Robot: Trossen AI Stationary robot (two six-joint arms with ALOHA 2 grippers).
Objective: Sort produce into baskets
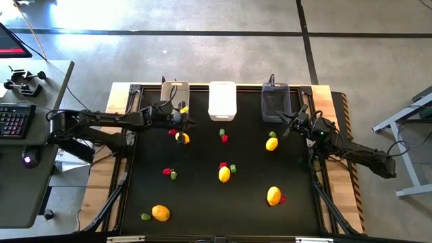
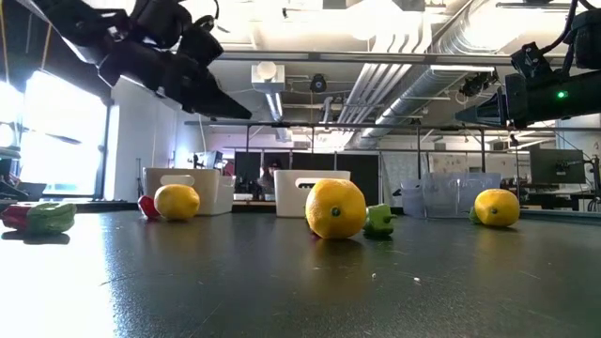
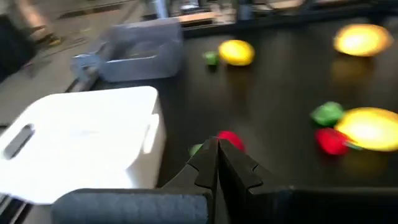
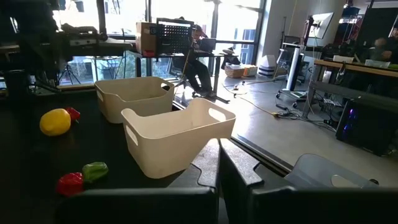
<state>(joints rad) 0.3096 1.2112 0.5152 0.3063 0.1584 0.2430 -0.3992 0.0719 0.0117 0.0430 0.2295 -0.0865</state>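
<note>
Nothing sorted yet: produce lies scattered on the black bench (image 1: 202, 196), 3 baskets in a row at the far edge: beige basket (image 1: 175, 93), white basket (image 1: 222, 100), grey basket (image 1: 275, 100). Left end effector (image 1: 182, 123) hovers pressed together, empty, just above a yellow lemon (image 1: 182, 138) w/ a red piece (image 1: 172, 132) beside it. Right end effector (image 1: 291, 120) is also pressed together, empty, near the grey basket. Best approach (my read): spread fingers 1st, drop straight over the lemon, avoid nudging the red piece.
</note>
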